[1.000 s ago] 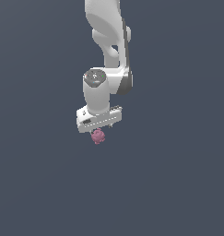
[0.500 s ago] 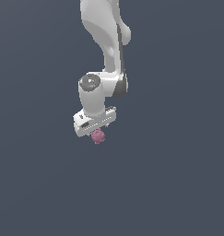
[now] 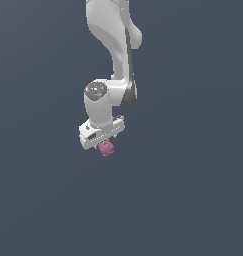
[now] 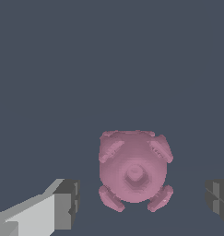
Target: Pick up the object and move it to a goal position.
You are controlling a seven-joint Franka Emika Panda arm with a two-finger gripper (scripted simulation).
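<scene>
The pink knobbly blob (image 4: 133,171) lies between the spread fingers (image 4: 67,203), touching neither; in the exterior view it sits at the gripper's (image 3: 104,142) five o'clock; likely light, rigid; pinch its rounded middle, avoiding knobs.

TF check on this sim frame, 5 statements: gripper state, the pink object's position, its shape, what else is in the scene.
1. The gripper is open, with visible gaps between each finger and the pink object. True.
2. The pink object is clamped tight between the fingertips. False: in the wrist view neither finger touches it.
3. In the exterior view the pink object shows just below the white gripper. True.
4. The object is a smooth blue cube. False: it is a pink, roundish blob with knobs sticking out.
5. A second object lies beside the pink one. False: only the plain dark grey surface is around it.
</scene>
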